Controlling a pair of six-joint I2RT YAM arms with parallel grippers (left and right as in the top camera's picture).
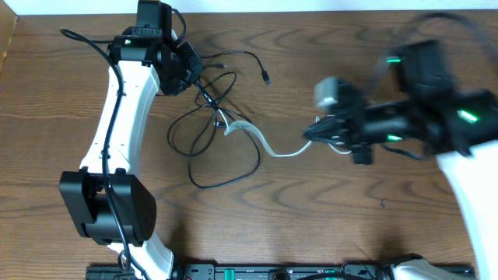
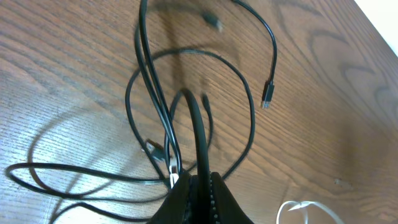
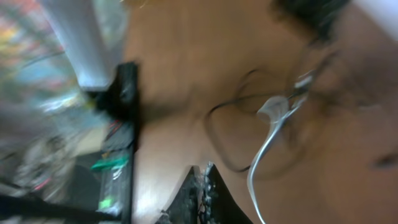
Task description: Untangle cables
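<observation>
The cables lie as loose black loops [image 1: 204, 148] at the table's middle left, with a white cable [image 1: 272, 150] running right out of them. My left gripper [image 1: 194, 76] sits at the tangle's upper edge. In the left wrist view it [image 2: 200, 179] is shut on a black cable [image 2: 198, 124] that rises between the fingers; a plug end [image 2: 267, 99] lies free. My right gripper [image 1: 313, 134], blurred, is at the white cable's right end. In the right wrist view it [image 3: 202, 171] is shut, and the white cable [image 3: 266, 146] passes just right of the fingers.
The left arm's white link and black base [image 1: 109, 206] stand left of the tangle. A black equipment rail [image 1: 272, 272] runs along the table's front edge. Bare wood [image 1: 327, 210] lies between the tangle and the rail.
</observation>
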